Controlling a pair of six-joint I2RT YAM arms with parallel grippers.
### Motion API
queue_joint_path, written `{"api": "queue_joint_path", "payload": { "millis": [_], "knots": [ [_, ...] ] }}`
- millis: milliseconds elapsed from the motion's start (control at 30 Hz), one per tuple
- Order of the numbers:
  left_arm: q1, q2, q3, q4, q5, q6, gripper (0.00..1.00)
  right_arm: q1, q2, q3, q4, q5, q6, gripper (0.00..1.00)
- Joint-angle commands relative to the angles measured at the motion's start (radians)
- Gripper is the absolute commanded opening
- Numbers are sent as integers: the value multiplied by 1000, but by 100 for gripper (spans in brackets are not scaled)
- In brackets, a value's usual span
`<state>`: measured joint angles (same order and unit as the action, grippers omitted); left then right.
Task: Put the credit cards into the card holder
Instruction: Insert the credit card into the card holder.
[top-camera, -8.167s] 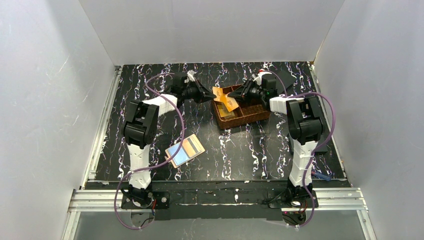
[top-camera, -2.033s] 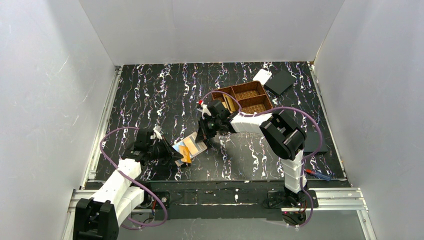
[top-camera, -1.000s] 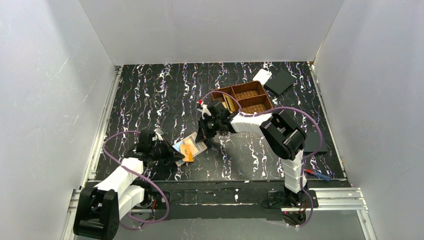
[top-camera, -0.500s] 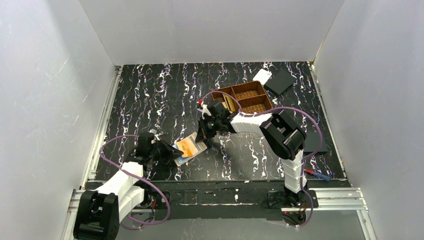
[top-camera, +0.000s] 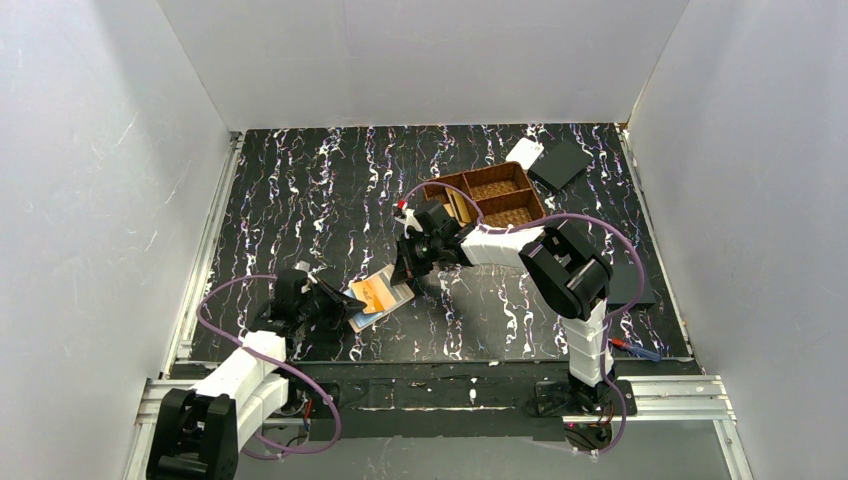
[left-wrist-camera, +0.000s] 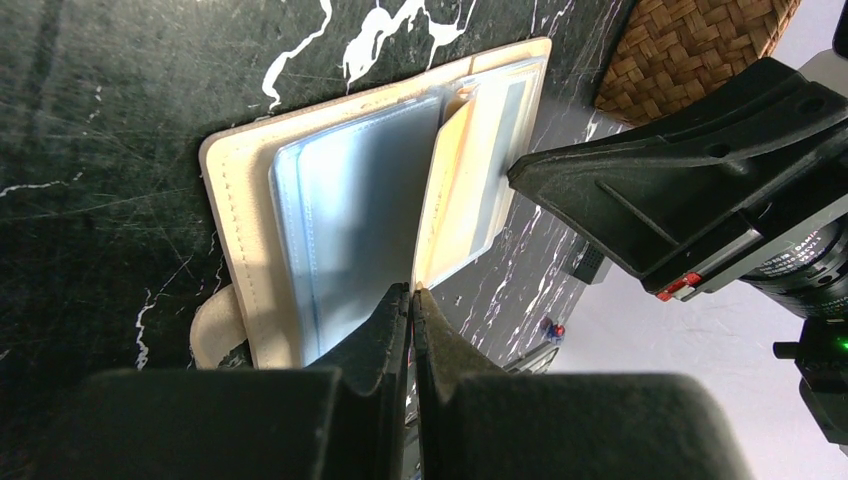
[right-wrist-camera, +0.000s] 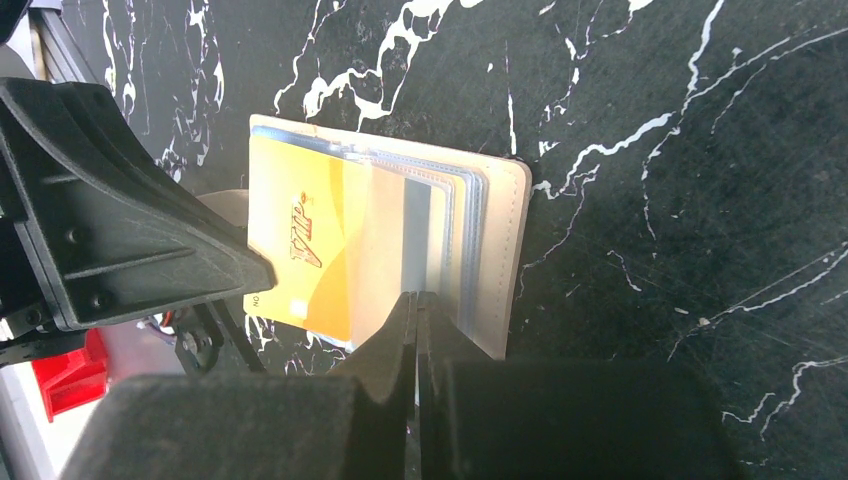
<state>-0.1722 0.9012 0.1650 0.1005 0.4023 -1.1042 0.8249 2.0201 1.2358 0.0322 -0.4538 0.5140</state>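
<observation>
Found the card holder (right-wrist-camera: 498, 260) lying open and flat on the black marbled table (top-camera: 300, 200), near the front edge and left of centre, between the two arms. Noted clear plastic sleeves stacked on its inner face, with a tan stitched border around them.

Observed one orange credit card (right-wrist-camera: 300, 240) lying across the open holder, its right part under a clear sleeve and its left part still outside.

Found the left gripper (left-wrist-camera: 412, 292) reaching in low from the near left, jaws pressed together on the exposed edge of that credit card.

Found the right gripper (right-wrist-camera: 417, 298) reaching in from the far right, jaws fully closed, tips down on the sleeves at one edge of the holder. Saw nothing pinched between them.

Noted a brown woven basket (top-camera: 487, 197) farther back and to the right, well apart from the holder, with more golden cards (top-camera: 458, 208) standing in its left compartment.
</observation>
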Motion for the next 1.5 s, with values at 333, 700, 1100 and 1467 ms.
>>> {"api": "queue_joint_path", "payload": {
  "millis": [333,700,1100,1467],
  "knots": [
    [5,42,-47,90,-10,-44,0,13,46,-8,-41,44,4,1],
    [3,186,9,147,75,-4,0,13,47,7,-25,23,12,1],
    [3,295,84,56,119,109,23,11,-19,154,-348,142,-200,28],
    [3,330,219,-135,69,240,42,0,3,166,-360,110,-244,39]
  ]
}}
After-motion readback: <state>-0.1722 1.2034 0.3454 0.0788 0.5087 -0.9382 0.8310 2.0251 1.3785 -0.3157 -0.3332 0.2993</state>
